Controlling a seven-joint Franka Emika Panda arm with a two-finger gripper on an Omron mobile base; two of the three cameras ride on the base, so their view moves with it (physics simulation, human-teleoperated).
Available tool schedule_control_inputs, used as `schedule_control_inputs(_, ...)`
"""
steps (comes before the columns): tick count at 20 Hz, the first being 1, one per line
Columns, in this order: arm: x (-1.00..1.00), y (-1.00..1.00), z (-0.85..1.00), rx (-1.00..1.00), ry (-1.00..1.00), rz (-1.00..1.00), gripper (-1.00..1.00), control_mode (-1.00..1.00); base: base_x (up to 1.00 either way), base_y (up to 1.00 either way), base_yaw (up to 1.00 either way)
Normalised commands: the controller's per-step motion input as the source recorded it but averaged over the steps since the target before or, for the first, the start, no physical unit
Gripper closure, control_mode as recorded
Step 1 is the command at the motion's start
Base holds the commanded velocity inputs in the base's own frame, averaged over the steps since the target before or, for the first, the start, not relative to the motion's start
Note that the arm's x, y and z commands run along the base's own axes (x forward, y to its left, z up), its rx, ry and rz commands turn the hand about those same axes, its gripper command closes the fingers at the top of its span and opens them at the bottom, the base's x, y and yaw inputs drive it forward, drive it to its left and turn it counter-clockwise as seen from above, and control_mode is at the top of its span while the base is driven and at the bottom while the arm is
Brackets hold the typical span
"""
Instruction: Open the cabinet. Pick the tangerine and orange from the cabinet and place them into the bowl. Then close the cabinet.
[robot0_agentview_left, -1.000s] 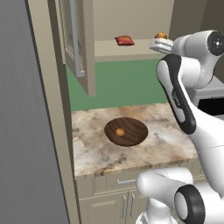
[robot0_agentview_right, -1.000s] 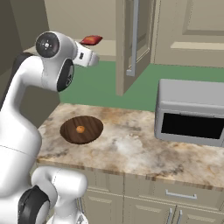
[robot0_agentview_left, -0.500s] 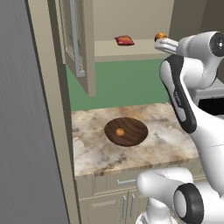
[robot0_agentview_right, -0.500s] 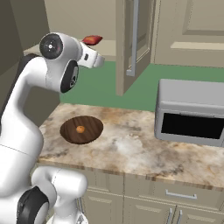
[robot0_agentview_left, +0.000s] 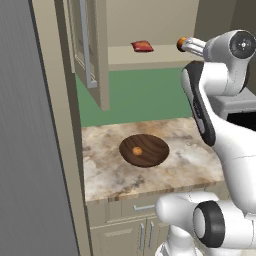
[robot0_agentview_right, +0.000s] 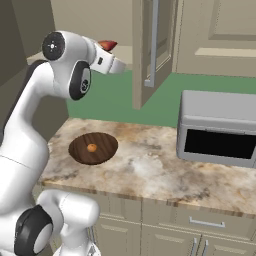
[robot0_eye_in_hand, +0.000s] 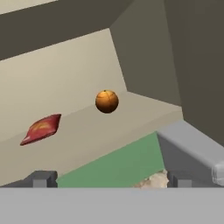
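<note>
1. Up at shelf height with the gripper (robot0_eye_in_hand: 109, 178), fingertips spread wide, nothing between them.
2. Dead ahead and a touch above the gap between the tips: the orange (robot0_eye_in_hand: 107, 101), sitting on the cabinet shelf (robot0_eye_in_hand: 87, 131) close to the back wall, well apart from the fingers.
3. Off to the left of it in the hand view, a flat red packet (robot0_eye_in_hand: 40, 129); not the target, and near enough to the line of approach to mind on the way in.
4. Round fruit, so no long axis to line up with; any finger angle works, only the centring counts.
5. From the left base view, the same fruit (robot0_agentview_left: 181, 42) peeking just past the wrist, on the shelf at the right end, door (robot0_agentview_left: 90, 50) swung open to the left.
6. Down on the counter (robot0_agentview_left: 105, 175), the bowl (robot0_agentview_left: 144, 149) already carrying one small orange-coloured fruit (robot0_agentview_left: 137, 150), judged to be the tangerine.
7. Bowl well below the hand and back towards the base, so a long drop after the grab.
8. Coming move, by judgement: straight push forward along the fingers until the fruit sits between the tips, then squeeze.
9. Cabinet (robot0_agentview_right: 150, 50) not yet closed.
</note>
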Motion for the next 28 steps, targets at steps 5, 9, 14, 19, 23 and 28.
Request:
schedule_control_inputs(5,0.39,-0.01,0.08,0.01,0.0,0.0,-1.0,-1.0,0.0,0.0,0.0)
schedule_control_inputs(9,0.42,-0.03,0.01,0.0,0.07,0.01,-1.0,-1.0,0.0,0.0,0.0)
schedule_control_inputs(14,0.42,-0.08,0.0,0.0,0.12,0.02,-1.0,-1.0,0.0,0.0,0.0)
schedule_control_inputs(19,0.38,-0.14,0.01,0.0,0.14,0.0,-1.0,-1.0,0.0,0.0,0.0)
schedule_control_inputs(23,0.3,-0.16,0.0,0.0,0.05,0.0,-1.0,-1.0,0.0,0.0,0.0)
schedule_control_inputs(28,0.0,0.0,0.0,0.0,0.0,0.0,-1.0,-1.0,0.0,0.0,0.0)
